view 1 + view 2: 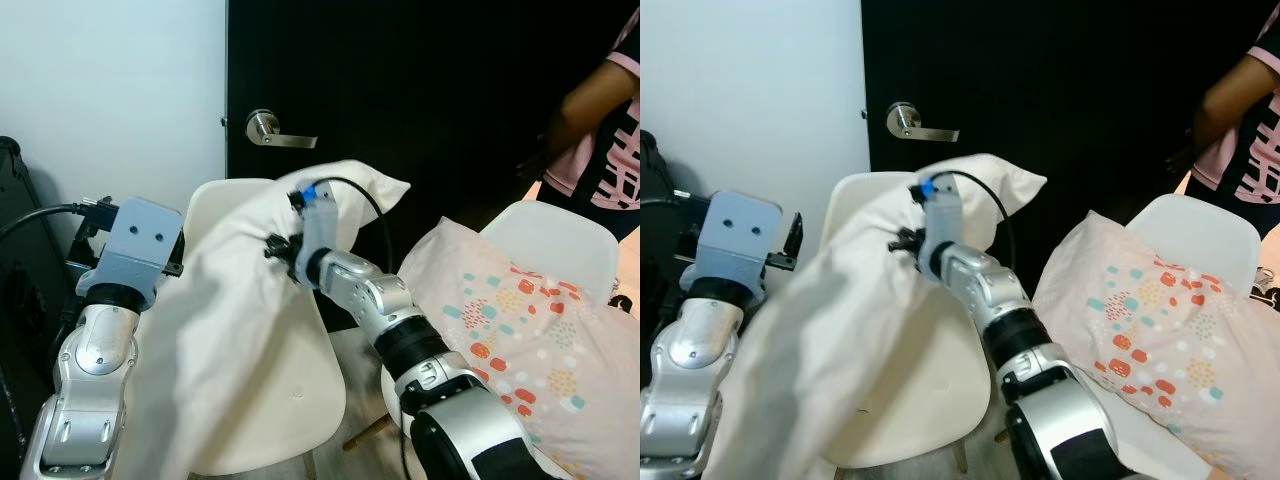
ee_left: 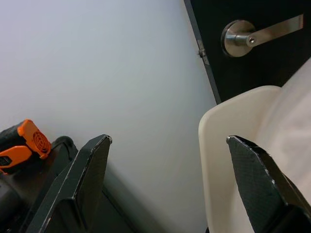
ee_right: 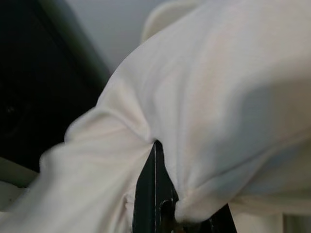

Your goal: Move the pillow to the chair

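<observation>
The right gripper (image 1: 283, 243) is clamped on a fold of the white pillow (image 1: 235, 330), which drapes over the chair (image 1: 300, 390) at the centre of the head view, its top corner toward 12 o'clock near the door handle (image 1: 275, 130). The left gripper (image 2: 170, 184), at 9 o'clock, has its fingers spread apart and empty beside the chair back. The move looks nearly finished; what remains is settling the pillow and letting go.
</observation>
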{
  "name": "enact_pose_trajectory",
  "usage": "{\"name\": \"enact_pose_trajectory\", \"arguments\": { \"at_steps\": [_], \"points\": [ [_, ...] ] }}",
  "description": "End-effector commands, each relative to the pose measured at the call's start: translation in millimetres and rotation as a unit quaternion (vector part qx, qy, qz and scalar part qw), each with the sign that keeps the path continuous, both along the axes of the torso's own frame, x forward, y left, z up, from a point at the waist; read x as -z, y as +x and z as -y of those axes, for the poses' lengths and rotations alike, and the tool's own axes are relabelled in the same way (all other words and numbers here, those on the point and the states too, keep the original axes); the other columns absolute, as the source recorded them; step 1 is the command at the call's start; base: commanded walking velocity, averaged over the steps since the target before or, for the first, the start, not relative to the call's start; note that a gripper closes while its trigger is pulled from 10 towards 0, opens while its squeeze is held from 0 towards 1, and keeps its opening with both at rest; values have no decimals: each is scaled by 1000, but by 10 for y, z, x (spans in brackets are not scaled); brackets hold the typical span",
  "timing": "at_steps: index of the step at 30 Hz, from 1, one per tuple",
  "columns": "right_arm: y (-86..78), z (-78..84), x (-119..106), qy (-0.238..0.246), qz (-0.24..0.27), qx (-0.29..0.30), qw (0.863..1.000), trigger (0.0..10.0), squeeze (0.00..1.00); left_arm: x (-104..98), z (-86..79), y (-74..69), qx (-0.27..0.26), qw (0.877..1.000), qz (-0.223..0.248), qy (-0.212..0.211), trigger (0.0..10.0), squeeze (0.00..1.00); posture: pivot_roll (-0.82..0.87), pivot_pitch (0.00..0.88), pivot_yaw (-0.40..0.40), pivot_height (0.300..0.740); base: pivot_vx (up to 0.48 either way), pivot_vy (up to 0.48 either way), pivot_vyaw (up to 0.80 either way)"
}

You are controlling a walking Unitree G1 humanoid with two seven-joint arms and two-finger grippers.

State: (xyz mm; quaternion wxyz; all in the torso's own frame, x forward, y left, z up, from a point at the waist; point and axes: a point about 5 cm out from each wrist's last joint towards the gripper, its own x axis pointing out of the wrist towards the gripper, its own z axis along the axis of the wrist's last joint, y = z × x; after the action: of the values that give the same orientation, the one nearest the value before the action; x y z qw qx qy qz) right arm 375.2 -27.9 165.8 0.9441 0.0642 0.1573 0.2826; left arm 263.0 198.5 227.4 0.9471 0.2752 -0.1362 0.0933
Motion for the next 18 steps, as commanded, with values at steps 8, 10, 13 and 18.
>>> {"name": "enact_pose_trajectory", "arguments": {
  "at_steps": [8, 10, 13, 18],
  "points": [
    [72, 63, 8, -38, 29, -13, 999, 10000, 0, 22, 53, 7, 7, 1000, -13, 7, 10000, 0, 174, 0, -148, 675, 0, 0, 0],
    [66, 51, 17, -42, 27, -20, 999, 10000, 0, 26, 54, 5, 7, 1000, -13, 7, 10000, 0, 174, 0, -147, 670, 0, 0, 0],
    [51, 33, 37, -44, 22, -33, 998, 10000, 0, 35, 56, 0, 7, 1000, -16, 8, 10000, 0, 174, 0, -147, 660, 0, 0, 0],
    [38, 18, 64, -52, 14, -46, 997, 10000, 0, 46, 55, -4, 7, 1000, -19, 8, 10000, 0, 173, 0, -144, 640, 0, 0, 0]
  ]
}}
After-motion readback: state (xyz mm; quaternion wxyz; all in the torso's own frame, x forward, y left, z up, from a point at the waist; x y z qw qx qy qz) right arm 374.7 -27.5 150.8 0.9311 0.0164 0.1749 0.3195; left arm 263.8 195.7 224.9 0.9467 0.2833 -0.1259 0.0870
